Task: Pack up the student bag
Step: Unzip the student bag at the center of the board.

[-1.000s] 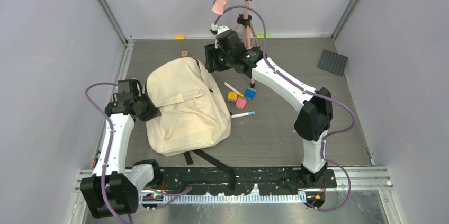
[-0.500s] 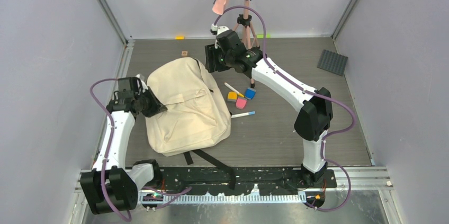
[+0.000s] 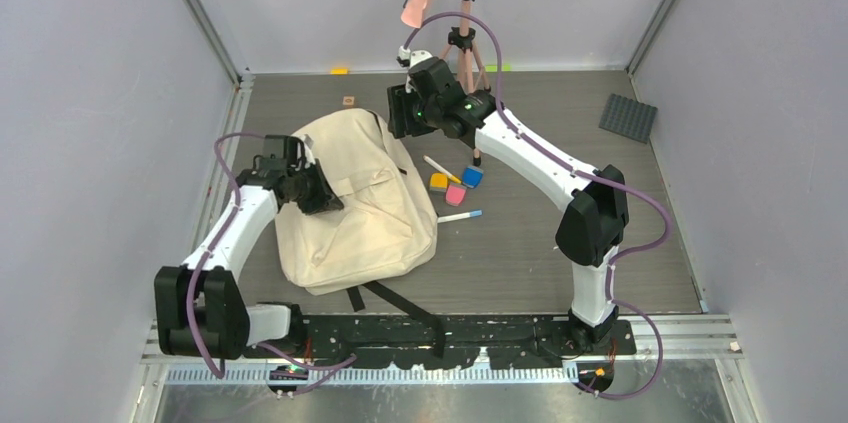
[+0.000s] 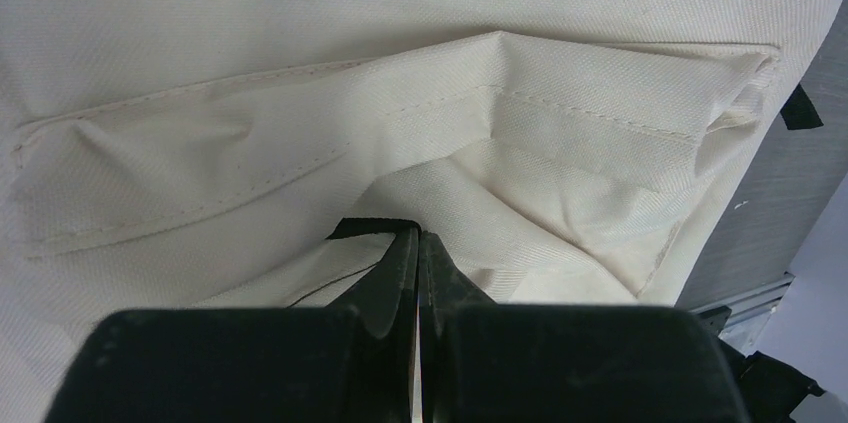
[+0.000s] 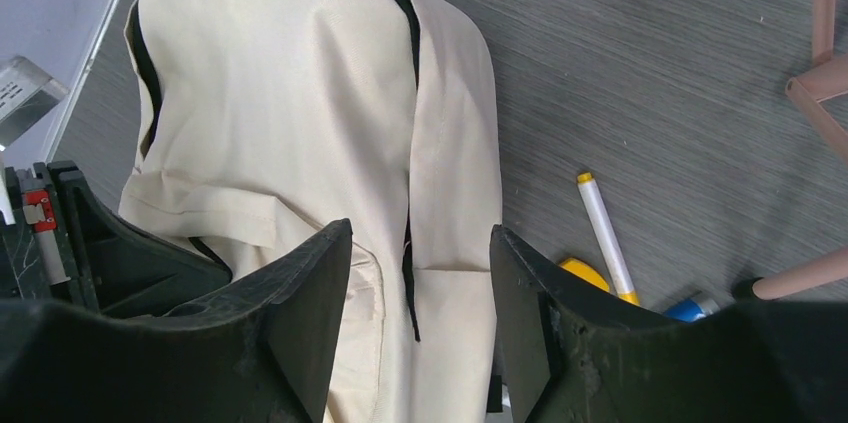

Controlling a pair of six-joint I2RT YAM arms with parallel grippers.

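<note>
The student bag (image 3: 365, 228), a big cream canvas backpack with black straps, lies flat at centre left. My left gripper (image 3: 328, 203) rests on its front pocket. In the left wrist view the gripper (image 4: 420, 233) is shut, with a thin black tab (image 4: 365, 226) of the bag (image 4: 300, 23) pinched at the tips and the canvas bunched beyond. My right gripper (image 3: 400, 111) hovers open and empty over the bag's top end. In the right wrist view this gripper (image 5: 420, 233) frames the black zip line (image 5: 408, 243) on the bag (image 5: 280, 73).
A white marker (image 3: 438, 167), yellow (image 3: 438, 182), blue (image 3: 472, 177) and pink (image 3: 455, 195) blocks and a blue-tipped pen (image 3: 459, 216) lie right of the bag. A pink tripod (image 3: 462, 43) stands at the back. A grey studded plate (image 3: 628, 117) is far right.
My left gripper has moved right and away from me, from the bag's left edge onto its front pocket. The canvas there has shifted a little. The right arm has not moved.
</note>
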